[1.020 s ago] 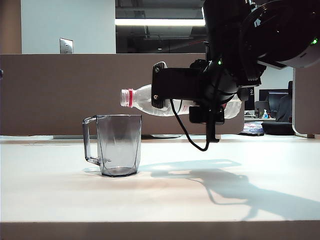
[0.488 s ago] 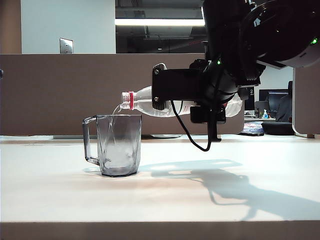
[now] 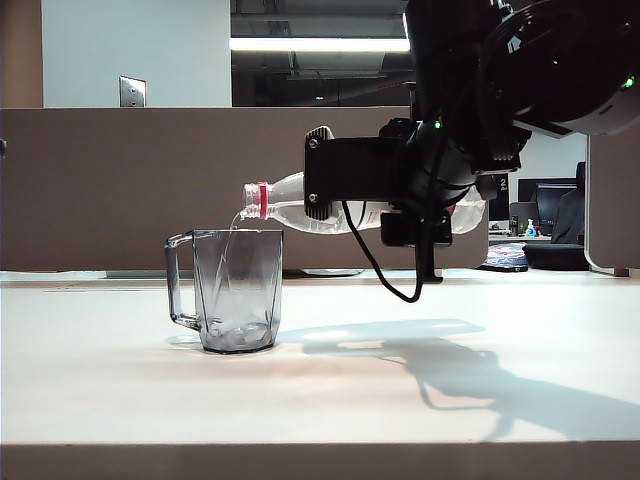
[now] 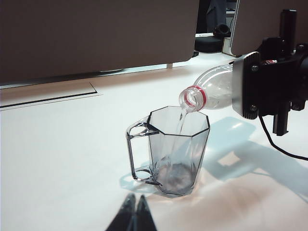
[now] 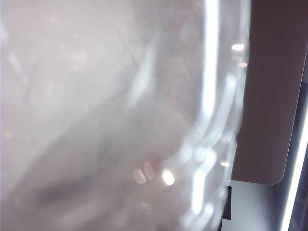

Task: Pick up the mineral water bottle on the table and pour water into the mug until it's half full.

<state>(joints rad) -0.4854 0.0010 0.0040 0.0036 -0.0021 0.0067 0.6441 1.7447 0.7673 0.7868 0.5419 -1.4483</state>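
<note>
Fingertips of the left gripper (image 4: 134, 211) were pressed together, nearest the camera, just before the mug (image 4: 177, 150). Water (image 3: 232, 235) was streamed into the mug from the mineral water bottle (image 3: 285, 203), clamped level above the mug by the right gripper (image 3: 345, 180).

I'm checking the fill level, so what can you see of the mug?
The mug is smoky grey, transparent and faceted, tapering toward its base, with a squared clear handle. It stands upright on the white table. A thin stream of water falls into it; only a little has pooled at the bottom. No hand touches it.
</note>
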